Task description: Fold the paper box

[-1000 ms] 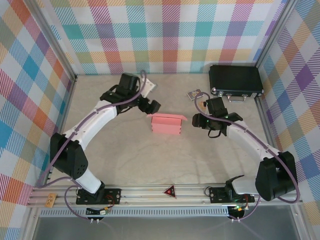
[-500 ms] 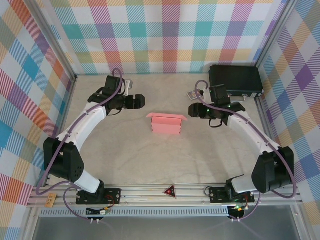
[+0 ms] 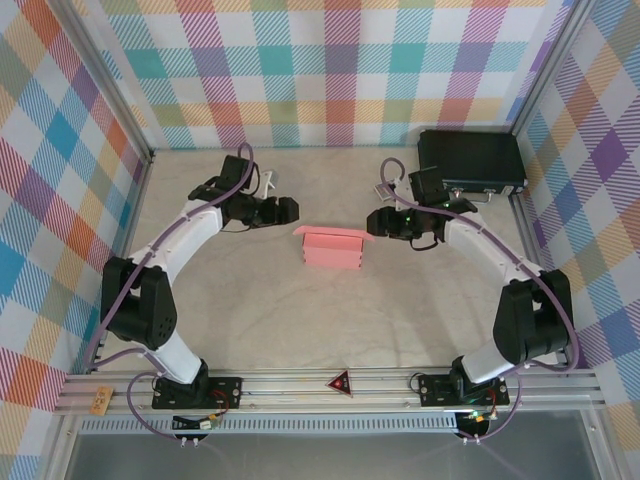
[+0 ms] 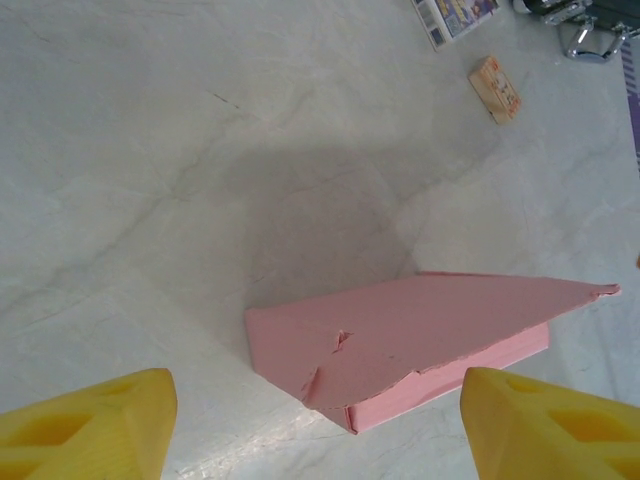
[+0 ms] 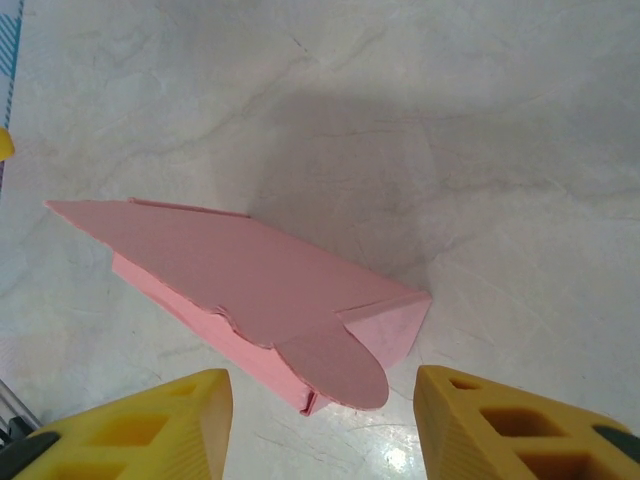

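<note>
The paper box [image 3: 332, 247] is a small shallow salmon-pink box lying on the table's middle, its lid flaps sticking out at both ends. My left gripper [image 3: 286, 210] hovers just left of it and a little farther back, pointing at its left end. In the left wrist view the box [image 4: 420, 335] lies ahead of the open gripper [image 4: 318, 432], untouched, with a torn-looking flap on top. My right gripper [image 3: 376, 222] faces the right end. In the right wrist view the box [image 5: 240, 270] shows a rounded tab hanging over its end, between but ahead of the open gripper [image 5: 322, 420].
A black hard case [image 3: 471, 161] sits at the back right corner. A small printed card [image 3: 388, 189] lies to the left of it, near my right arm. In the left wrist view a little wooden block [image 4: 495, 88] lies near that card [image 4: 455, 15]. Checked walls enclose the table.
The left gripper drew back left, then came in again toward the box's left end. The right gripper slid left toward its right end. Both pairs of jaws narrowed slightly. The box stayed put.
</note>
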`<action>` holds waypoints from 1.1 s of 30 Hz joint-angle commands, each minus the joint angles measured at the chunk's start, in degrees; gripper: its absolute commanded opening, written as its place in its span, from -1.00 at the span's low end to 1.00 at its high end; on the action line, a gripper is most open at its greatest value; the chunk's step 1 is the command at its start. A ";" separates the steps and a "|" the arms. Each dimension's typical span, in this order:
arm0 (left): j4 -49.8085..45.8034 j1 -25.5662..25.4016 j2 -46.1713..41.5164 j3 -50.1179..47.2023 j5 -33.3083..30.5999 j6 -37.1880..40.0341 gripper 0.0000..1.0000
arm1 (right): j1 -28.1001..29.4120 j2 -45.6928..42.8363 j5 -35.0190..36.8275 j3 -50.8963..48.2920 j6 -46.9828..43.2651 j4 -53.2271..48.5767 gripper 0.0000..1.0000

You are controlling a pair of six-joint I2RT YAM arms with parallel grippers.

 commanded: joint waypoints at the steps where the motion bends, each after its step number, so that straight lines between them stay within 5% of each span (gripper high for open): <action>1: -0.11 -0.99 0.82 1.38 3.71 -0.10 0.44 | -0.20 0.82 -2.12 0.96 0.18 -0.34 0.01; 33: 1.31 -3.72 4.32 0.73 10.14 0.91 -0.01 | 1.22 3.37 -4.31 0.76 -0.21 -0.36 -0.29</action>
